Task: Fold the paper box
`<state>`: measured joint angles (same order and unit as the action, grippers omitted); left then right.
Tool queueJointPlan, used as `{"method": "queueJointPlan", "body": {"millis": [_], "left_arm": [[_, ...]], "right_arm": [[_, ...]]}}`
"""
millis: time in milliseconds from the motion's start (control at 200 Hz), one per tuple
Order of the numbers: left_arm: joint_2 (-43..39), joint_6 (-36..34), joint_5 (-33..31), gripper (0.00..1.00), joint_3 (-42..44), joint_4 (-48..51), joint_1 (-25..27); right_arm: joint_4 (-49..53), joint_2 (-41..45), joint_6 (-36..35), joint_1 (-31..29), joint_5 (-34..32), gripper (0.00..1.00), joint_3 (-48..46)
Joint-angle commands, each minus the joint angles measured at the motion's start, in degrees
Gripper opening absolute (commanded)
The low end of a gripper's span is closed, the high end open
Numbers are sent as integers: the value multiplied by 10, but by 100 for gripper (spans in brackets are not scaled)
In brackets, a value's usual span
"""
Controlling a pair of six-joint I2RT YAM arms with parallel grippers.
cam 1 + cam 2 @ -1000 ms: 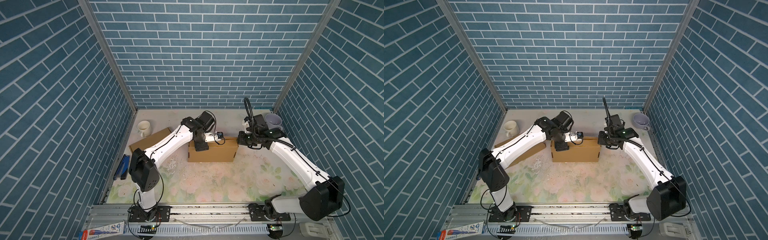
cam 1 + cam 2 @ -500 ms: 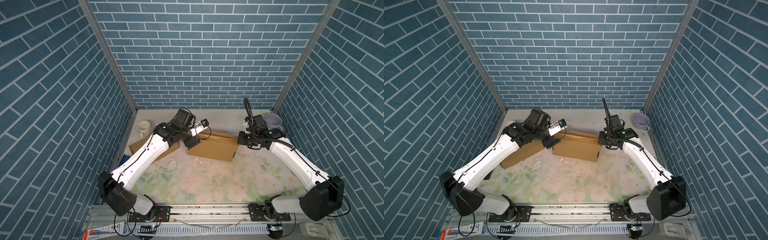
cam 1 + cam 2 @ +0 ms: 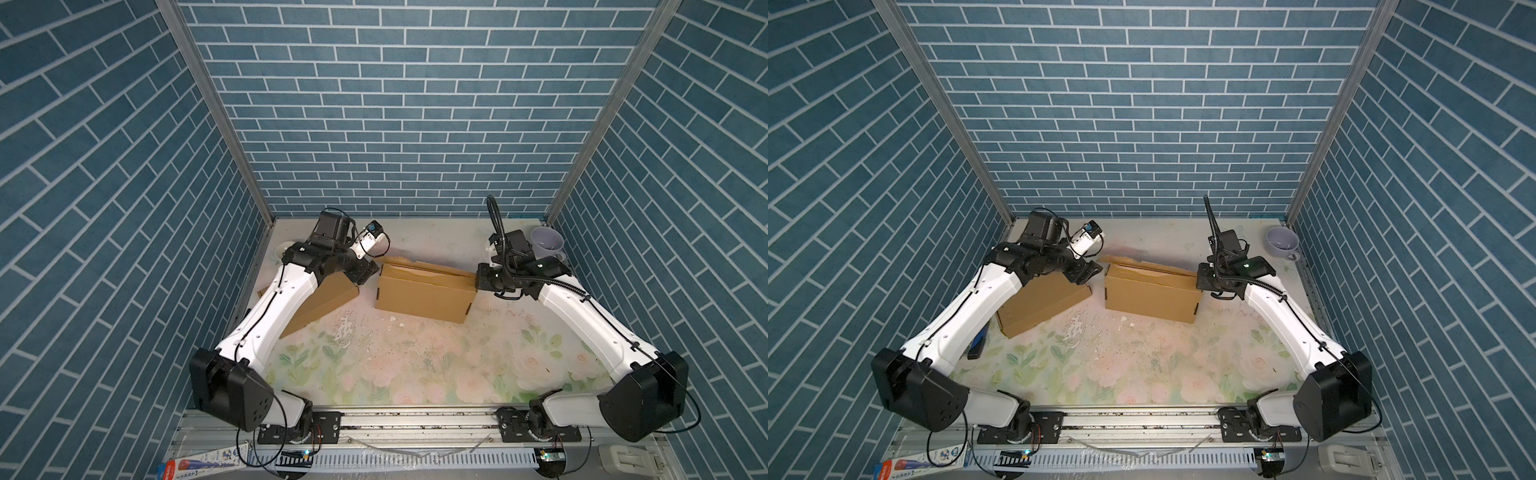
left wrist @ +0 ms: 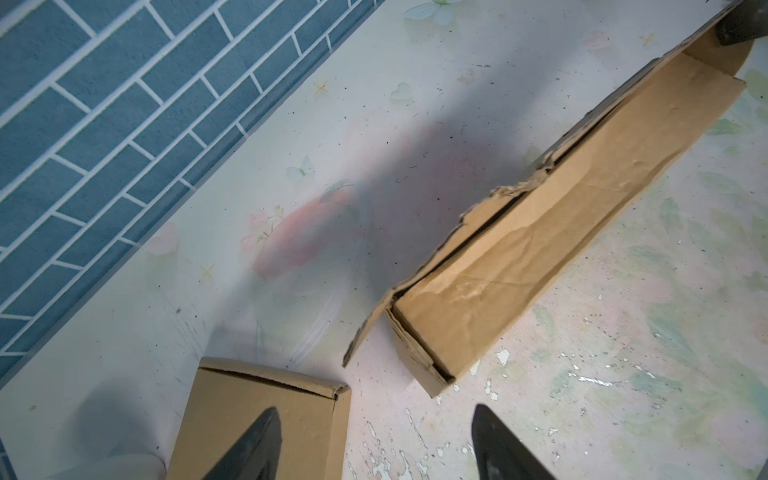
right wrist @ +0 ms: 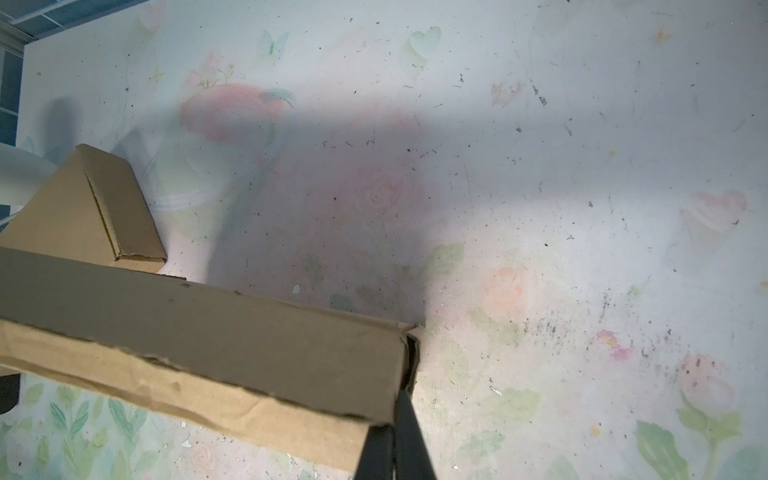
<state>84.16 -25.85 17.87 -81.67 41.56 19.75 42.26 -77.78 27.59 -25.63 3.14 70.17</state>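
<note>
The paper box (image 3: 424, 291) (image 3: 1152, 295) is a brown carton lying slantwise mid-table, with a torn flap edge along its back (image 4: 511, 195). My right gripper (image 3: 482, 282) (image 3: 1202, 282) (image 5: 397, 415) is shut at the box's right end, its tips pinched at the end wall's corner gap. My left gripper (image 3: 365, 272) (image 3: 1088, 274) (image 4: 374, 453) hangs open just left of the box, touching nothing. One of its fingers (image 4: 257, 444) is above the corner of a second brown carton (image 3: 328, 299) (image 3: 1042, 303).
A lavender cup (image 3: 546, 243) (image 3: 1282, 243) stands at the back right corner. A white mug (image 3: 284, 249) sits at the back left, mostly behind my left arm. A dark blue object (image 3: 978, 345) lies by the left wall. Brick-patterned walls close three sides.
My left arm has swung off the box's top, back and to the left. The box now lies slanted with its back flap loose. The right arm has stayed put.
</note>
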Motion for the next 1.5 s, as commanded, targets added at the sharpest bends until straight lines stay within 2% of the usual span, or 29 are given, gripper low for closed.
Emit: {"method": "queueJointPlan", "body": {"millis": [0, 170, 425, 680, 755, 1030, 1330, 1495], "left_arm": [[35, -38, 30, 69, -34, 28, -5], [60, -51, 41, 64, -52, 21, -6], [95, -50, 44, 37, -80, 47, -6], [111, -49, 41, 36, -89, 53, -6], [119, -47, 42, 32, -97, 56, -6], [138, -14, 44, 2, -130, 88, -6], [152, 87, 85, 0, -154, 151, -5], [140, 143, 97, 0, -139, 140, -6]], "right_arm": [[55, -1, -10, -8, -3, 0, -29], [56, -2, -11, -11, -4, 0, -26], [57, -4, -11, -14, -7, 0, -25], [57, -3, -12, -14, -7, 0, -25], [56, -2, -12, -14, -6, 0, -25], [56, 4, -10, -15, -8, 0, -30], [46, 13, 7, -23, -12, 0, -43], [41, 13, 11, -28, -16, 0, -49]]}}
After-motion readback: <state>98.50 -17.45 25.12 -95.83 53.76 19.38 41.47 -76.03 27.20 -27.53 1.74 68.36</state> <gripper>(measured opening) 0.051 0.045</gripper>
